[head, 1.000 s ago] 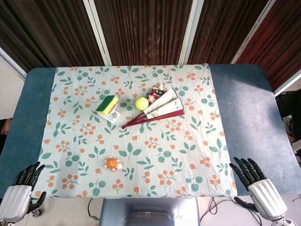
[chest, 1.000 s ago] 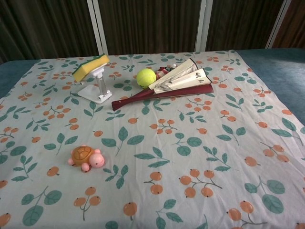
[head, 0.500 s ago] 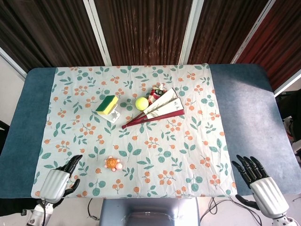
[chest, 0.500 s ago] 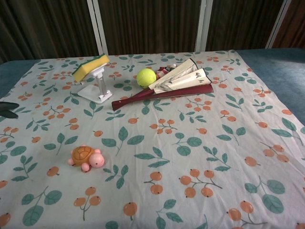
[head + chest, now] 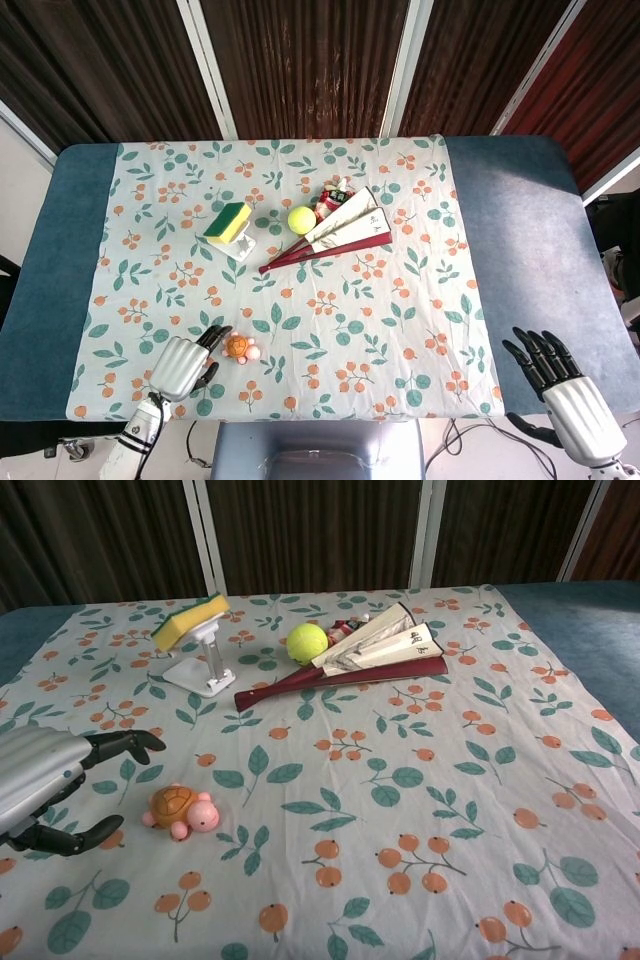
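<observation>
Orange-shelled toy turtle with pink head and feet sits on the floral cloth near the front edge of the worktop, left of centre, upright and not lifted. Left hand is just beside it on its left, fingers spread and curved toward it with the thumb low, holding nothing. In the chest view the upper fingertips hang above and left of the turtle and the thumb lies on the cloth to its left; there looks to be a gap, though contact can't be ruled out from this angle.

Right hand is off the front right corner, well apart from everything, fingers splayed, empty.

Judgement: reach is about done; closing on the turtle and lifting it remain.

Rest, untouched toward the back middle:
- yellow-and-green sponge on a small white stand
- yellow-green tennis ball
- half-open paper folding fan with dark red ribs, touching the ball
- small red-and-white item behind the fan, too hidden to identify
</observation>
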You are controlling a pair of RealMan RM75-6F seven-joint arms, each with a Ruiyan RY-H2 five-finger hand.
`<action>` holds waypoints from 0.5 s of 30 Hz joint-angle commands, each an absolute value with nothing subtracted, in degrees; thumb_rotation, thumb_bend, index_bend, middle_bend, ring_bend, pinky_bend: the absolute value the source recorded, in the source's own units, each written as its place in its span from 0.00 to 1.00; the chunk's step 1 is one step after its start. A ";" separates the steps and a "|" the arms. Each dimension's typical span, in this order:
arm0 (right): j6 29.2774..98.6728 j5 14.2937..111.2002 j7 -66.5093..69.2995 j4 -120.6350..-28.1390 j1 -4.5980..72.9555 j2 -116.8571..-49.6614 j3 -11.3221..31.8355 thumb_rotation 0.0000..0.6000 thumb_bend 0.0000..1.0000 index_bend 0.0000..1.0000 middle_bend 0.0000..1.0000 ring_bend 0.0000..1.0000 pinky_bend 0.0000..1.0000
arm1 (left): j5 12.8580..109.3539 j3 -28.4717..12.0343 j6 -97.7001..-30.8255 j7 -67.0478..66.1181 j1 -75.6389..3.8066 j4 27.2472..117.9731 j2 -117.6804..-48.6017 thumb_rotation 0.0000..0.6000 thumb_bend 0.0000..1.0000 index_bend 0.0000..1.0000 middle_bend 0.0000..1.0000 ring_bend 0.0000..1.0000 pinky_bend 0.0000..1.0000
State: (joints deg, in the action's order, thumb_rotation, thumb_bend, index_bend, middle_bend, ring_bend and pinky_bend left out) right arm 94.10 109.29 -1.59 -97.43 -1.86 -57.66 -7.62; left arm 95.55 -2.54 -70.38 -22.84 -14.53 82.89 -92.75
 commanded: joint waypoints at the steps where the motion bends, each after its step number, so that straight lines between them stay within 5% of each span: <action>1: 95.01 109.64 -0.78 -97.21 -2.12 -57.32 -7.70 1.00 0.08 0.00 0.00 0.00 0.00 | 94.66 -2.88 -68.76 -25.19 -16.07 81.18 -96.08 1.00 0.38 0.21 0.27 0.93 1.00; 15: 96.49 110.36 0.94 -96.54 -2.55 -56.69 -7.77 1.00 0.08 0.00 0.00 0.00 0.00 | 97.09 -1.90 -72.18 -28.18 -19.12 70.25 -103.93 1.00 0.38 0.40 0.41 0.94 1.00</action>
State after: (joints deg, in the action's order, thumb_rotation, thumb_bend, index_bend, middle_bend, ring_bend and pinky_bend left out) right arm 96.49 110.36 0.93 -96.55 -2.55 -56.70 -7.77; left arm 96.45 -2.12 -71.28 -28.30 -18.72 71.33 -103.11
